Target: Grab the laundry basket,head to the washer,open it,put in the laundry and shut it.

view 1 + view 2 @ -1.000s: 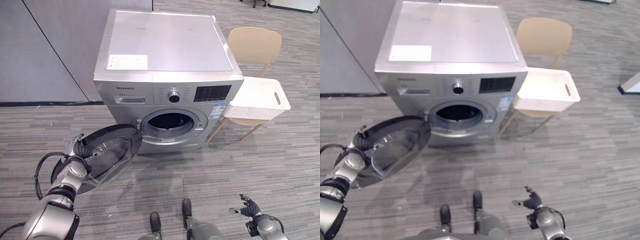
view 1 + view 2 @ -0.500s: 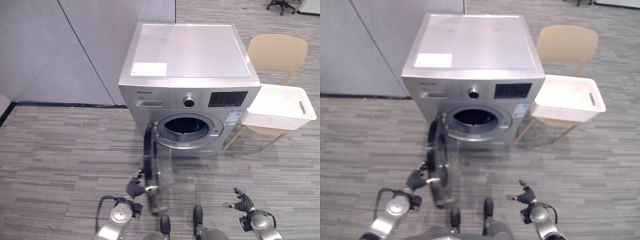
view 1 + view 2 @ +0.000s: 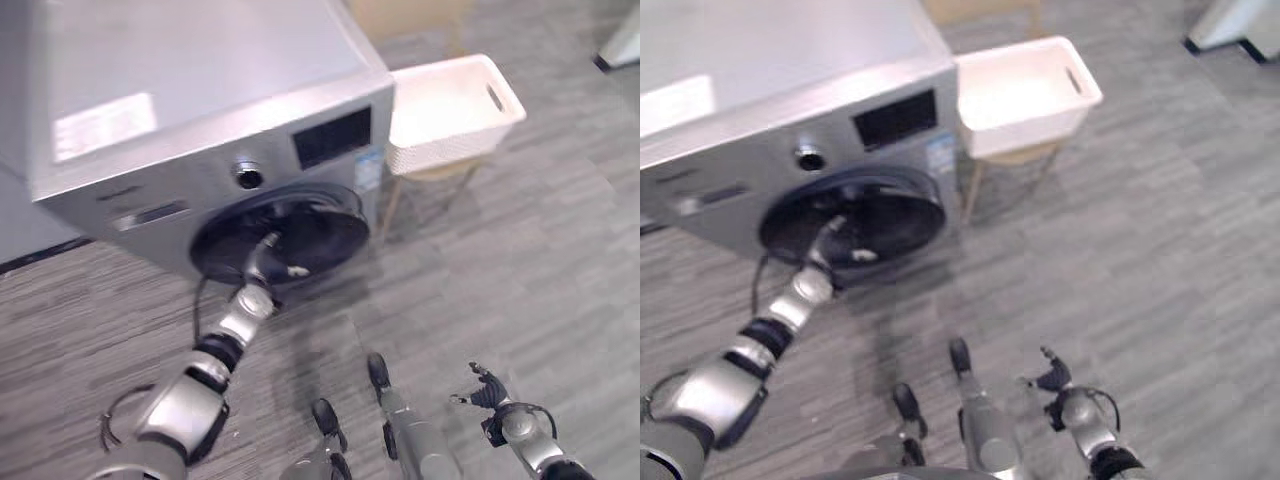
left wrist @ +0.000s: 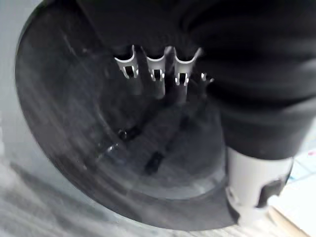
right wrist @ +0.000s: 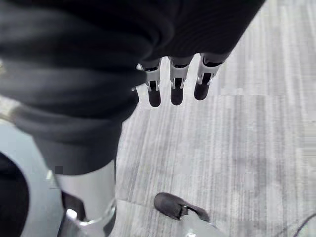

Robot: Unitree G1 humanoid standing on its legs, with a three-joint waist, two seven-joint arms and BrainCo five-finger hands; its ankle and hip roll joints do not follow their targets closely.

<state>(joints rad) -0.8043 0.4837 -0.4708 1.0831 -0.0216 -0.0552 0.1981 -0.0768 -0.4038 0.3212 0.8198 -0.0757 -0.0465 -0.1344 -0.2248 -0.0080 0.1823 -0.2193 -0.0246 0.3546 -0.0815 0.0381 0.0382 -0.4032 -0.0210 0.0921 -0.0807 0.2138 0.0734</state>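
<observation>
The silver washer (image 3: pixel 200 80) stands in front of me with its round dark door (image 3: pixel 320 225) swung against its front. My left hand (image 3: pixel 262 262) reaches out to the door, and its fingers (image 4: pixel 155 74) lie straight on the dark glass (image 4: pixel 74 123). The white laundry basket (image 3: pixel 450 100) rests on a tan chair (image 3: pixel 430 172) just right of the washer, and its inside looks white and bare. My right hand (image 3: pixel 485 392) hangs low at the lower right, its fingers (image 5: pixel 173 84) relaxed over the floor and holding nothing.
Grey striped carpet (image 3: pixel 560 250) stretches to the right of the washer and the chair. The corner of a white object (image 3: pixel 625 40) shows at the far upper right. A dark baseboard (image 3: pixel 30 262) runs along the floor left of the washer.
The washer door has swung from wide open to shut against the front, with my left hand following it. The camera has shifted. My right hand has stayed low.
</observation>
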